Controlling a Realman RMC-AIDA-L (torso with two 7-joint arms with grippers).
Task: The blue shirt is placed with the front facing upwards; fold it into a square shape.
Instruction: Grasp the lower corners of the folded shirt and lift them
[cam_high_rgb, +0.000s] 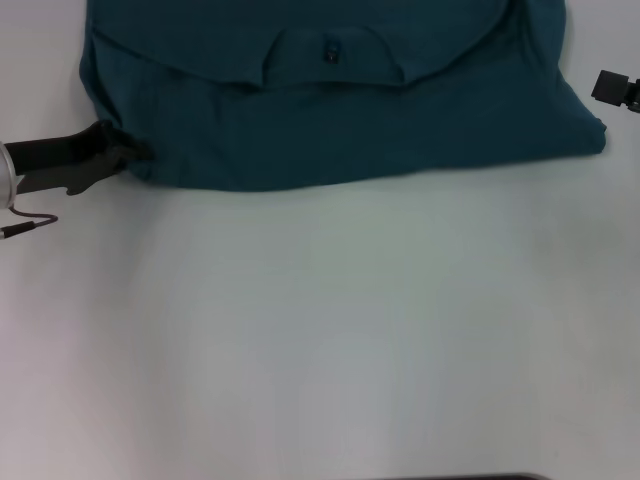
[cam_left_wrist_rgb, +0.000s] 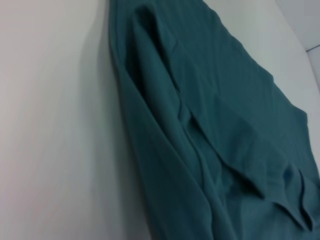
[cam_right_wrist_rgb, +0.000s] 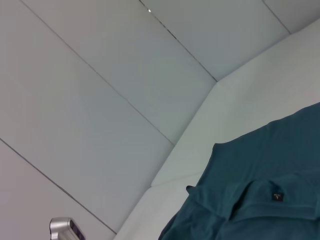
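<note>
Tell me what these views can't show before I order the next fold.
- Blue shirt: its far part is cut off by the head view's top edge, so the overall shape stays unknown.
- Chest lettering: not visible in any view; folded cloth covers that side.
- Neck label: text too small to read.
- Left gripper: jaws hidden at the shirt's edge.
- Right gripper: cropped by the head view's right edge.

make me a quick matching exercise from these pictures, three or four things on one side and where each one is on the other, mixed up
Things:
1. blue shirt
2. neck label
3. left tool
4. right tool

Places:
a. at the shirt's near left corner
b. spread across the far part of the white table
c. apart from the cloth, past its right edge
d. inside the collar opening

Pairs: 1-b, 2-d, 3-a, 4-c
</note>
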